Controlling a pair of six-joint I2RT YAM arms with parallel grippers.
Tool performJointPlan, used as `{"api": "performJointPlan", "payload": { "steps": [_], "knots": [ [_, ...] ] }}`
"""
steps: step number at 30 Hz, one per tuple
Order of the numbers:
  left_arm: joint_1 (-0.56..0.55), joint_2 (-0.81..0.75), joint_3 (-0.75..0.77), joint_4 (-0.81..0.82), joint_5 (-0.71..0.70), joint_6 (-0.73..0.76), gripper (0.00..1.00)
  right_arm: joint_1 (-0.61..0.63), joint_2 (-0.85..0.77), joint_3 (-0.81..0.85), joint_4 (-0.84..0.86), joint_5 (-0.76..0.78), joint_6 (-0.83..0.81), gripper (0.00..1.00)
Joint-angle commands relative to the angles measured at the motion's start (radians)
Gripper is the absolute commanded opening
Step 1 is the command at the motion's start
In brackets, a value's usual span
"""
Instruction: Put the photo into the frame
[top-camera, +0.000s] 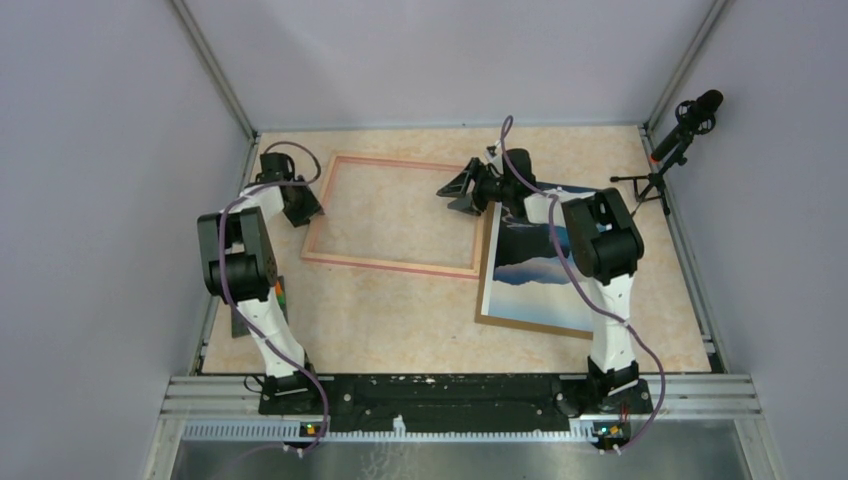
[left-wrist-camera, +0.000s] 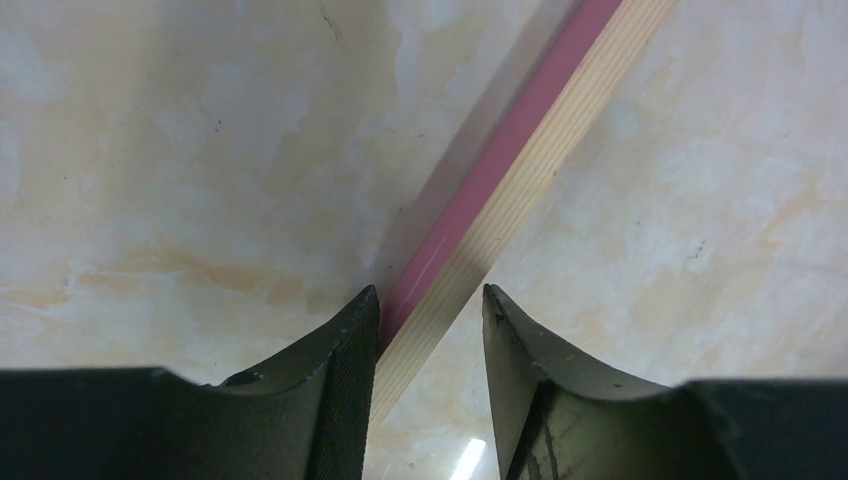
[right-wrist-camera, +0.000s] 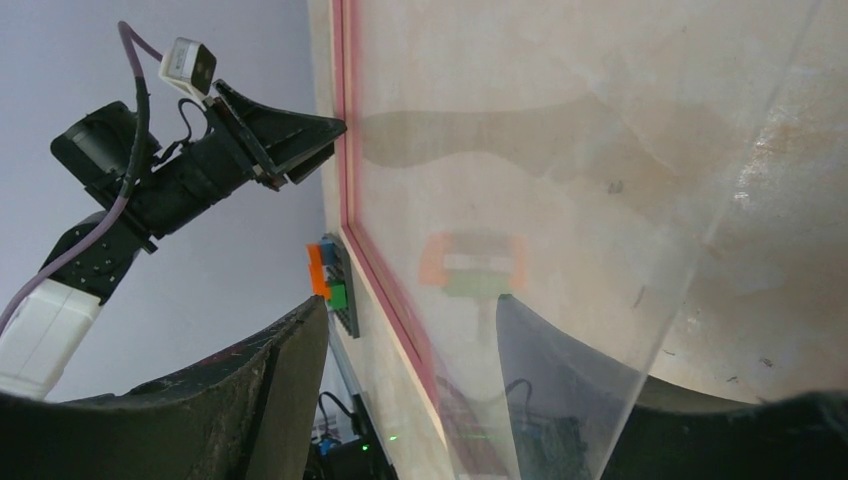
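The left tool (left-wrist-camera: 430, 292) straddles the frame (left-wrist-camera: 520, 140).

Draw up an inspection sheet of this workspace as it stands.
Surface: beige marbled table.
Job's things: frame lies flat; photo face up to its right, partly under the right arm.
Clutter: small plate with orange and green blocks at the left edge.
Grippers: left gripper jaws straddle the frame's rail, not closed; right gripper jaws open near the frame's far right corner.
Cables: purple cable along each arm.
Surroundings: plain walls; microphone on stand, far right corner.
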Motion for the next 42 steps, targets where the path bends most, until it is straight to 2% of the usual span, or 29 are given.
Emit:
{"api": "performJointPlan", "payload": {
  "steps": [1, 7, 17, 21, 27, 32, 42],
  "knots": [
    [-0.01, 0.056, 0.025, -0.059, -0.07, 0.026, 0.46, 0.02, -0.091, 0.046, -0.036, 0.03, -0.054, 0.63],
    [-0.027, 0.092, 0.048, -0.092, -0.121, 0.041, 0.39, 0.023, -0.119, 0.064, -0.106, 0.064, -0.099, 0.64],
    [-0.06, 0.148, 0.075, -0.14, -0.232, 0.053, 0.37, 0.029, -0.149, 0.078, -0.15, 0.095, -0.126, 0.7],
    [-0.065, 0.139, 0.077, -0.145, -0.213, 0.041, 0.36, 0.031, -0.136, 0.08, -0.14, 0.089, -0.121, 0.7],
    [-0.061, 0.052, 0.038, -0.086, -0.113, 0.054, 0.42, 0.032, -0.118, 0.062, -0.093, 0.069, -0.095, 0.69],
    [-0.044, 0.016, 0.012, -0.044, 0.021, 0.047, 0.55, 0.031, -0.105, 0.043, -0.016, 0.034, -0.063, 0.65],
    [0.023, -0.048, -0.066, 0.059, 0.226, 0.013, 0.74, 0.017, -0.046, 0.009, 0.167, -0.039, 0.025, 0.49]
  ]
}}
